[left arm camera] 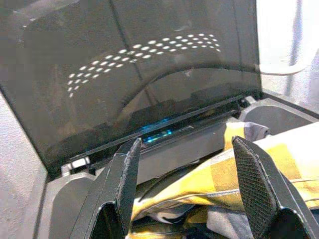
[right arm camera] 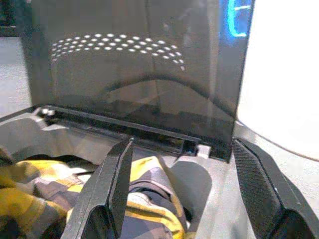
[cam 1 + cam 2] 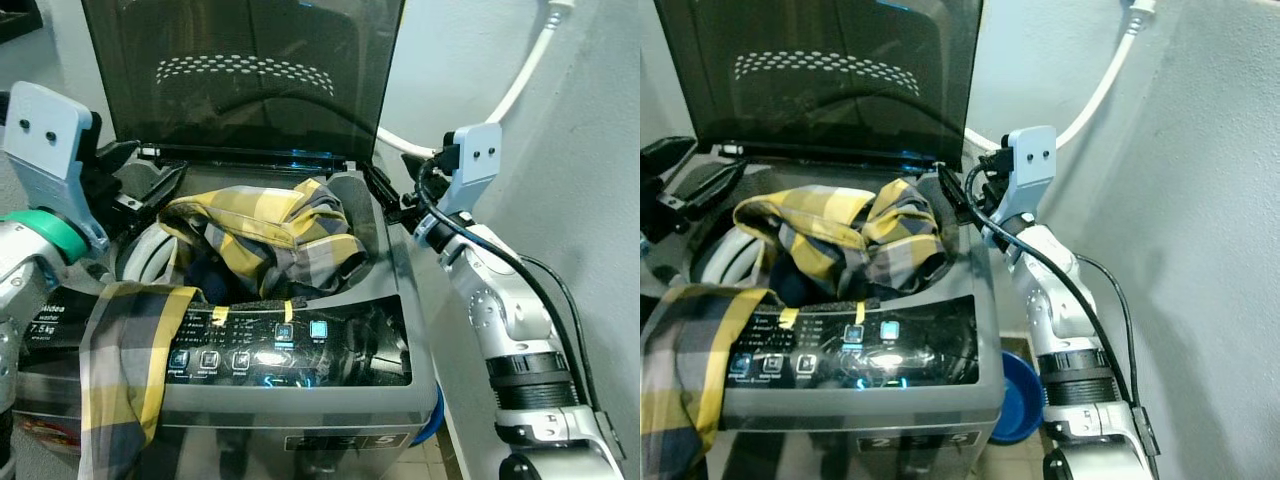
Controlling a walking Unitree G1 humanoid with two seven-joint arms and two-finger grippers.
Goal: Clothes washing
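Both grippers, left (image 1: 187, 191) and right (image 2: 182, 186), wide, empty, over washer (image 3: 400, 300); should tuck hanging shirt (image 3: 125, 360) into drum.

I see a grey top-loading washing machine (image 3: 300, 420) with its dark tinted lid (image 3: 240, 70) raised upright, a yellow, grey and navy plaid cloth (image 3: 265, 235) bunched in the drum opening, one end (image 3: 125, 370) trailing over the lit control panel (image 3: 290, 345) and down the front left
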